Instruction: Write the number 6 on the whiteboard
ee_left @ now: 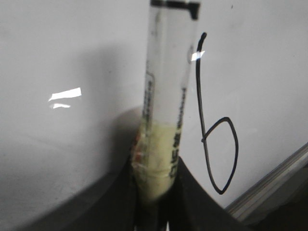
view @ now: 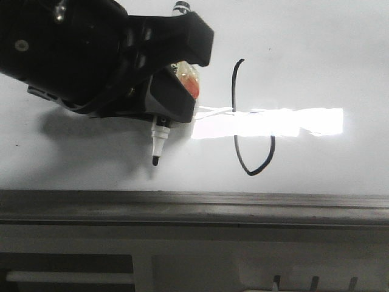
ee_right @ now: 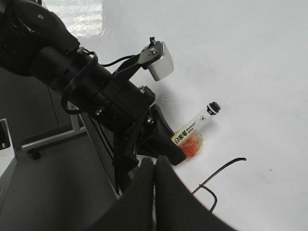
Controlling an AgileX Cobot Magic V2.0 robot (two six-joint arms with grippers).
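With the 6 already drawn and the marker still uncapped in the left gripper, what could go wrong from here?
1. The marker tip hangs bare close over the whiteboard; a small dip of the left gripper might leave a stray mark beside the 6.
2. A sideways sweep toward the 6 could smear its fresh line.
3. The right gripper sits shut near the left arm; moving both risks contact.

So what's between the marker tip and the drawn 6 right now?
Only bare whiteboard, seen in the front view: the marker tip sits apart from the number 6.
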